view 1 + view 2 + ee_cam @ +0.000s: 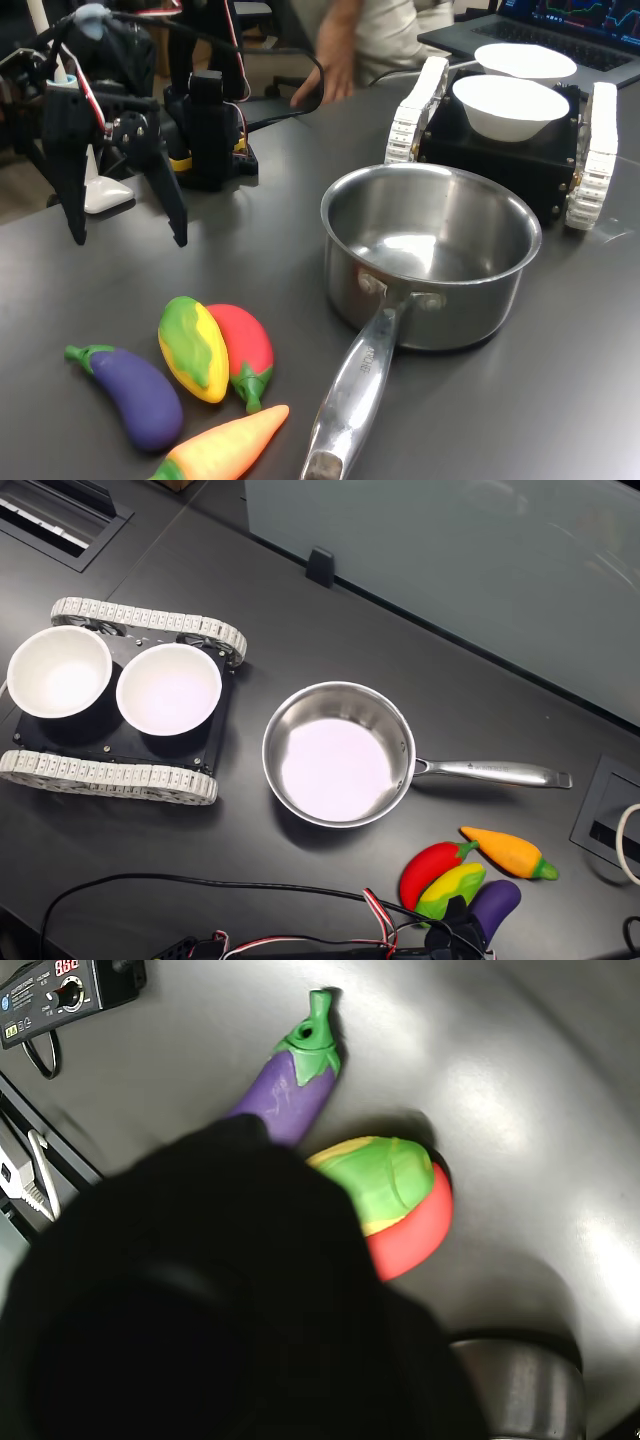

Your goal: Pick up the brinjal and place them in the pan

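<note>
First exterior view: hovering open-jawed gripper (128, 238) above brinjal (135, 394), approaching; needing descent before carrying to pan (430, 262).

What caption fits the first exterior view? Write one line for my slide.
Open gripper poised above the table, with brinjal among toy vegetables beside the empty pan.

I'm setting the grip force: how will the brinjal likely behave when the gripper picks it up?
The brinjal looks smooth and glossy, so it may slip between the jaws. Its rounded, tapering body could roll or squirt sideways when squeezed. It lies close beside the yellow-green pepper, so a nudge would probably shift both.
</note>
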`<action>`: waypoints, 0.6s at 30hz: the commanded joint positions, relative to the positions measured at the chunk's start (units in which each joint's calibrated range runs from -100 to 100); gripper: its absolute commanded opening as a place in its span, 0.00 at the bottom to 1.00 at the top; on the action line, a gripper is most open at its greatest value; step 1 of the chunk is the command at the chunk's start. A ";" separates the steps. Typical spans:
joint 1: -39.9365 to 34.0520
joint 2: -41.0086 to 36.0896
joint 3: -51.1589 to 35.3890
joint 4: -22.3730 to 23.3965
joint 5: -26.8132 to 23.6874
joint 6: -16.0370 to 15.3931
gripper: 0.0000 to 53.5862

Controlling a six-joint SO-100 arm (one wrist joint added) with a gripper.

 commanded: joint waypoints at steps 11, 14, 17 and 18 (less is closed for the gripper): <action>-1.55 10.59 -11.16 -6.76 1.95 1.28 0.65; -0.75 13.12 -12.97 -7.10 2.39 1.28 0.65; 0.17 15.06 -14.25 -7.36 2.83 1.28 0.65; 0.51 15.49 -14.52 -7.44 2.83 1.19 0.65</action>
